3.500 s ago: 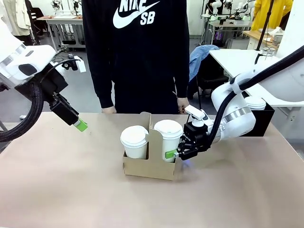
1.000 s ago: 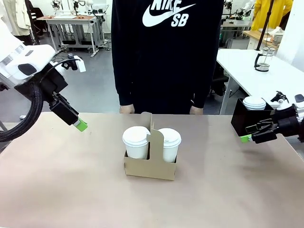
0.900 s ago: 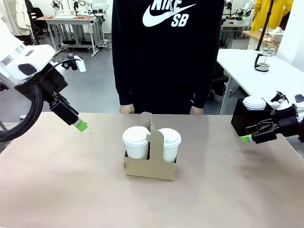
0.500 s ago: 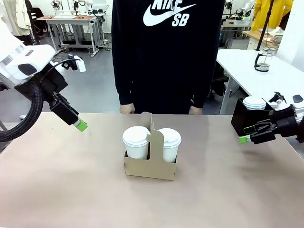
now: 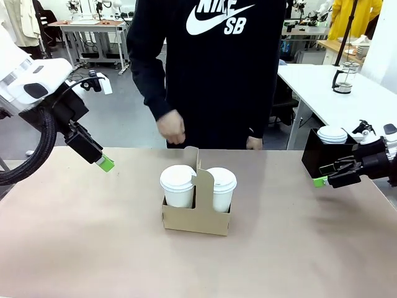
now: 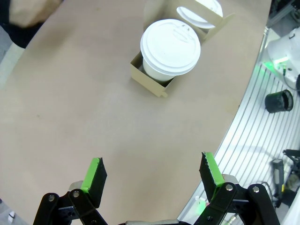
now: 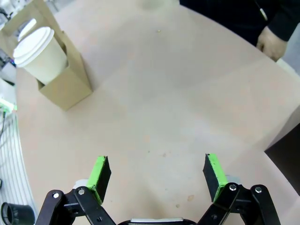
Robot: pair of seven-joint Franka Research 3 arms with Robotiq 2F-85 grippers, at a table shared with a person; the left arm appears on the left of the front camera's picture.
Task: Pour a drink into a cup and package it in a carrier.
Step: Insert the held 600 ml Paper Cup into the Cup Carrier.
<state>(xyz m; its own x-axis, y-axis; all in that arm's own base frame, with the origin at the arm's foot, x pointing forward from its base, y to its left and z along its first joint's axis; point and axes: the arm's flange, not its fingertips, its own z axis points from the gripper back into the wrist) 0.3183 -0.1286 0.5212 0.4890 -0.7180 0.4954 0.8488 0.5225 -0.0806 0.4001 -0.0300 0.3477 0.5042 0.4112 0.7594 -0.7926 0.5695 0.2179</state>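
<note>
Fingers of the left gripper stood spread wide with nothing between the green pads, held above bare table. Ahead of those fingertips and slightly to one side, well apart: the carrier, with a lidded cup in the near hole and a second lid partly seen past the upright handle.

Fingers of the right gripper likewise parted and empty, over open tabletop. Carrier seen far ahead and off toward the upper left of that wrist view, well apart, one cup visible in it.

In the front view: carrier mid-table between both grippers, its long axis running side to side across the table, handle rising upright between the two cups, left cup and right cup, both capped with dome lids and seated upright in their holes. Neither gripper clearly nearer; left gripper raised off the table, right gripper low beside a black box holding another lidded cup.

Person's hand raised above the far edge, just beyond the handle, nearer to it than either gripper. Judged: packaging essentially done, with pickup by the handle from above likely falling to that hand.
</note>
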